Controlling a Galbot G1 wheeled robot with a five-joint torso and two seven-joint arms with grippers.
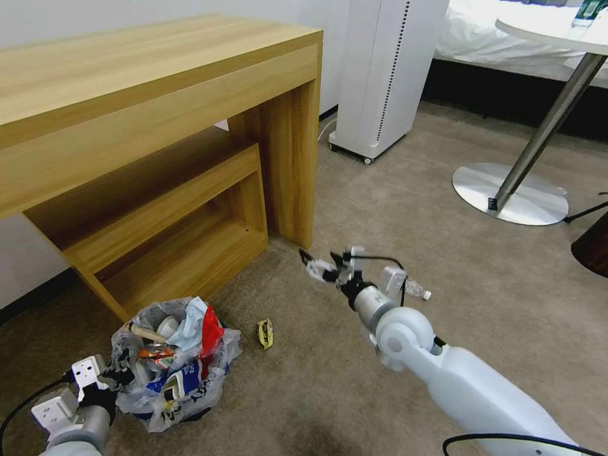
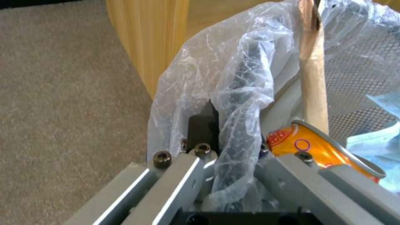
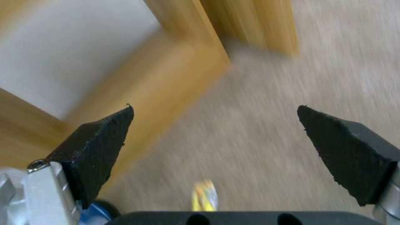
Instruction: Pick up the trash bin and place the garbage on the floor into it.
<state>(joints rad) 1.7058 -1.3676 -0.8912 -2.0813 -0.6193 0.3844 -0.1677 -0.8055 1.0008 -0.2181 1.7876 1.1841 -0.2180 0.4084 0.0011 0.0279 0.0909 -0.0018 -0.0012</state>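
Trash bin (image 1: 171, 373) first: it stands on the floor (image 1: 380, 209) at the lower left of the head view, just in front of the low shelf of the wooden desk (image 1: 158, 82), and its plastic liner (image 2: 233, 93) bulges with litter. An orange can (image 2: 317, 147), a brown stick (image 2: 312, 81), a light-blue mask (image 1: 190, 329) and a red wrapper (image 1: 211, 329) already lie inside, so most of the work looks done.

The left gripper (image 1: 117, 375) sits at the bin's near rim. In the left wrist view its fingers (image 2: 203, 131) are closed on the rim, with the liner bunched between them: one finger stands outside the bag, the other is hidden among the folds. That hold seems meant to keep the bin steady and its mouth turned toward the other arm.

The right gripper (image 1: 323, 263) reaches out over the carpet, near the desk's leg and well apart from the bin. Its fingers (image 3: 100, 147) are spread wide with nothing between them, as if ready for another piece.

Two pieces lie loose. A small yellow wrapper (image 1: 265, 333) rests on the carpet just beside the bin, between it and the right arm; the right wrist view catches it low (image 3: 204, 197) under the spread fingers. A clear bottle (image 1: 418, 289) lies beyond the right forearm, partly hidden by it. The wrapper looks the easier reach.
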